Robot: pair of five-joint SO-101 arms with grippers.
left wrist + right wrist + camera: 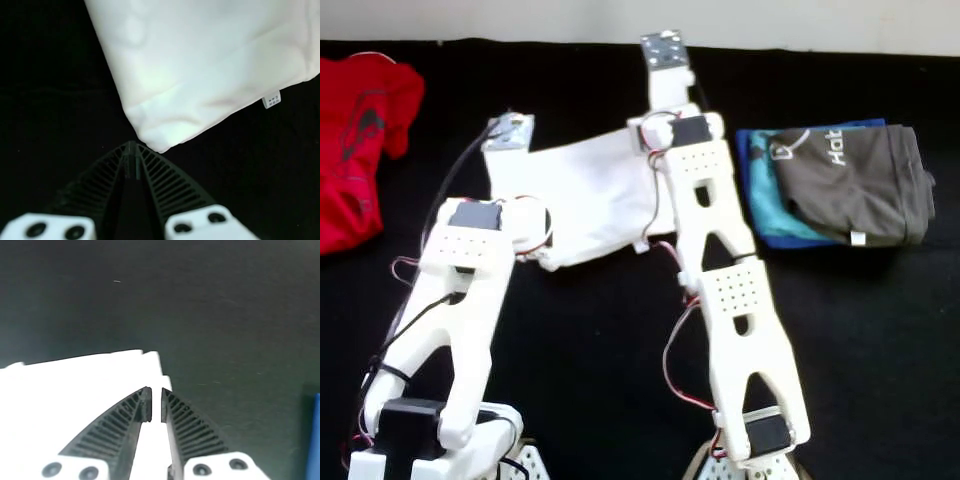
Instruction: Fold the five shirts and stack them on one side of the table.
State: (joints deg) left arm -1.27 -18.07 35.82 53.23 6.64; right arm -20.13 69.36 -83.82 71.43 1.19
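**Supervisor:** State of the grippers, and where is the work?

**Operator:** The white shirt (pixel 585 200) lies flat at the middle of the black table (pixel 620 350), already reduced to a rough rectangle. My left gripper (pixel 131 149) is closed, with its tips meeting just at the shirt's near-left corner. I cannot tell whether any cloth is caught between them. My right gripper (pixel 156 402) sits over the far-right corner with its jaws a narrow slit apart and white fabric beneath. I see nothing pinched there.

**Supervisor:** Why opposite corners?

**Operator:** My judgement is that one arm at each diagonal corner keeps the panel square and taut for the next fold or for moving it across. It also keeps the arms from crossing.

**Supervisor:** And the rest?

**Operator:** The stack is on the right, near the white shirt. A grey shirt (pixel 865 185) is on top, a teal shirt (pixel 772 218) under it and a blue shirt (pixel 752 150) showing at the left edge, so that side looks like the chosen one. A red shirt (pixel 355 140) lies crumpled at the far left, well apart and unfolded. I'd put it at three done, one in hand and one to go.

**Supervisor:** Any markings?

**Operator:** The grey shirt has white lettering on its chest, which I am not transcribing. The red shirt has a dark graphic. A small white tag (pixel 271 100) on the white shirt's near edge has print too fine to read.
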